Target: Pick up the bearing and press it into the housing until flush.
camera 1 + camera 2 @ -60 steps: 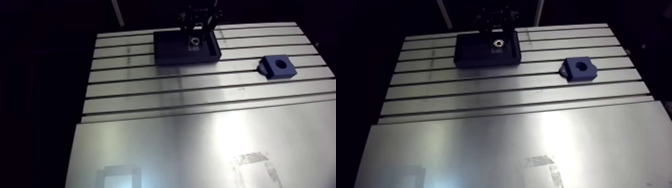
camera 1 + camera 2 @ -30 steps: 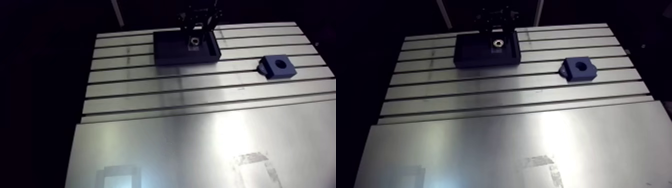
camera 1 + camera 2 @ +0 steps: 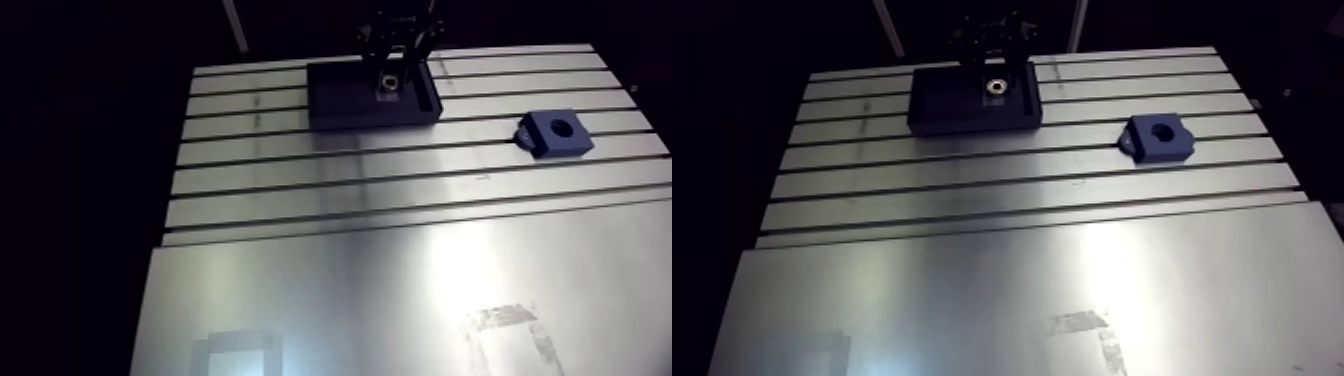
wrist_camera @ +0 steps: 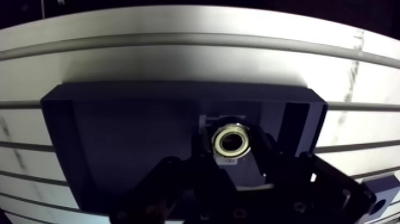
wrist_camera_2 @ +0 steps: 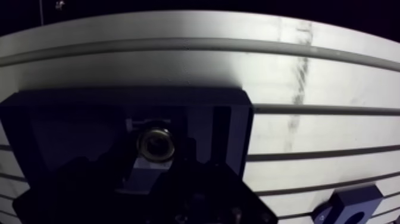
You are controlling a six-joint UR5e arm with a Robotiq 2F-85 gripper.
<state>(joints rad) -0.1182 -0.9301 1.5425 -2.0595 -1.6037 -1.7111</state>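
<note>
Pincer (image 4: 233, 156): spread, low in the tray, flanking the small silver ring bearing (image 4: 231, 142), placed to close on it.
Bearing: bore-up on a grey pedestal (image 4: 238, 170) inside the dark rectangular tray (image 4: 178, 90), raised for access.
Blue block housing (image 3: 556, 133): well apart on the slotted aluminium counter (image 3: 400, 200), bore open upward.

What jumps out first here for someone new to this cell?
The shiny ring of the bearing stands out most; it sits in a dark tray at the far end of the slotted table, directly under the gripper. Next comes the blue housing with its round hole, which stands alone on the table, off to one side of the tray.
</note>
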